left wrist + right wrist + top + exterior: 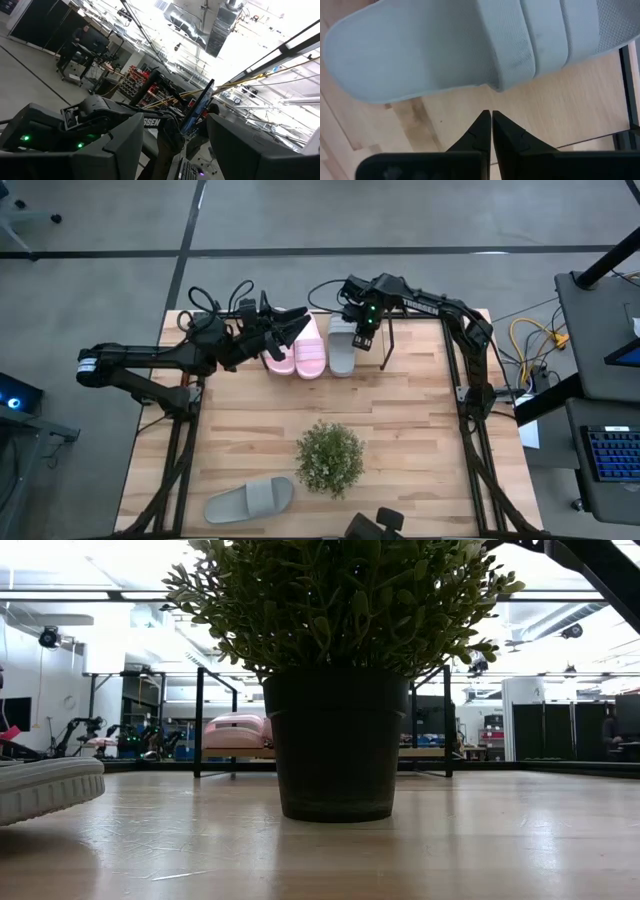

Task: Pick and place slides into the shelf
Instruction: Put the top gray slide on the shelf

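My right jaws (491,131) are pressed together, empty, just off the shelved grey slide (470,45). The last grey slide (250,500) lies lower left, lengthwise left-right, nearer my left jaws (290,330), which are half open

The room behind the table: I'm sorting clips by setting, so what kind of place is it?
Probably a robotics lab or workshop: exposed ceiling ducting, a keyboard on a side desk, and loose yellow cables beside the table.

3 slides (310,347) on shelf (420,330); 1 (250,500) beside plant (329,458).

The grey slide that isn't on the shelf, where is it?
In the high view the loose grey slide lies at the table's near left corner, beside the plant.
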